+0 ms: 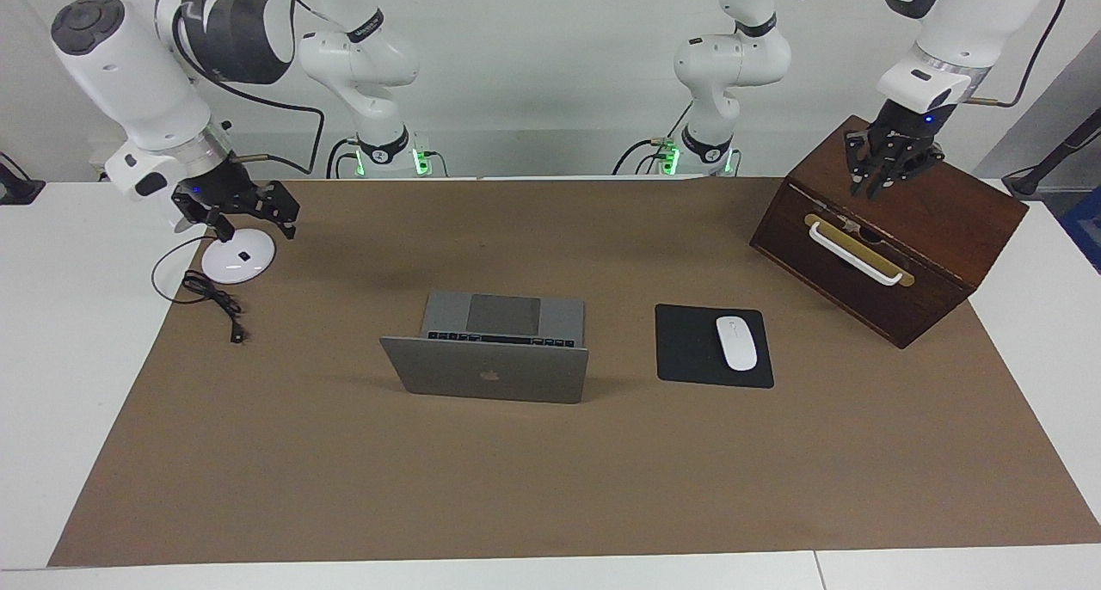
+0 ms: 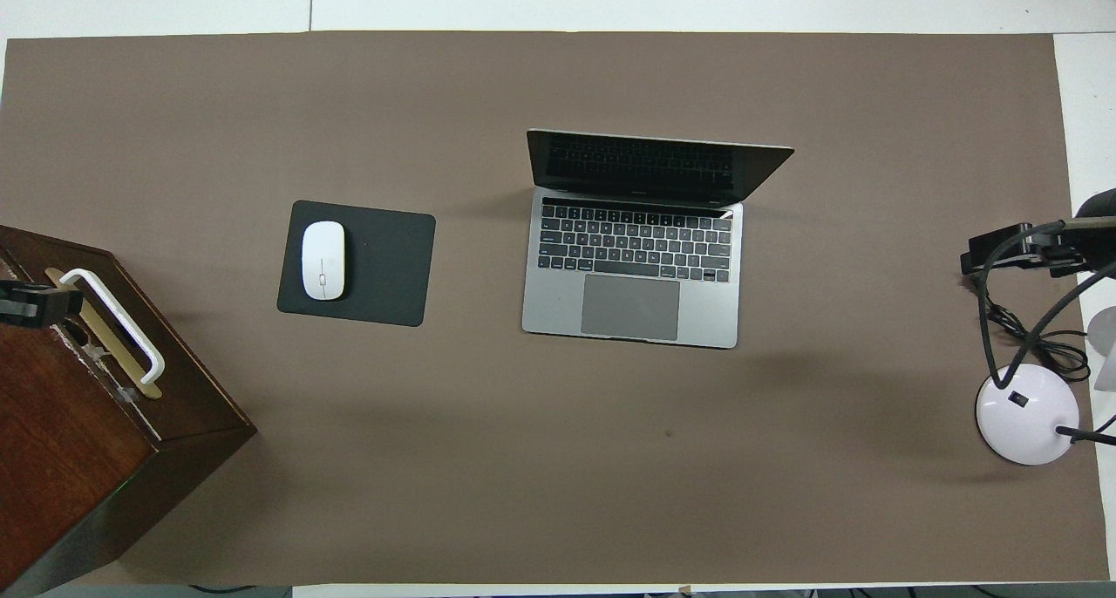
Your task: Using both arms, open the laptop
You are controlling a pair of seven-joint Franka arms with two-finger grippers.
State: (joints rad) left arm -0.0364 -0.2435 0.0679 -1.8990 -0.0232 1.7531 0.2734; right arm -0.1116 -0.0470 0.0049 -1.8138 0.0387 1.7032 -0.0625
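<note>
The silver-grey laptop [image 1: 487,370] [image 2: 631,309] sits mid-table on the brown mat with its lid raised and its apple logo turned away from the robots. Its keyboard and trackpad lie bare in the overhead view. My left gripper [image 1: 877,186] [image 2: 30,302] hangs just over the top of the wooden box, well away from the laptop. Above the white lamp base, at the right arm's end of the table, my right gripper [image 1: 258,229] [image 2: 1016,249] stands open and empty. Neither gripper touches the laptop.
A dark wooden box [image 1: 912,229] [image 2: 78,441] with a white handle stands at the left arm's end. A black mouse pad [image 1: 688,349] [image 2: 384,267] with a white mouse [image 1: 736,342] [image 2: 323,260] lies beside the laptop. The lamp base [image 1: 234,261] [image 2: 1024,413] trails a black cable.
</note>
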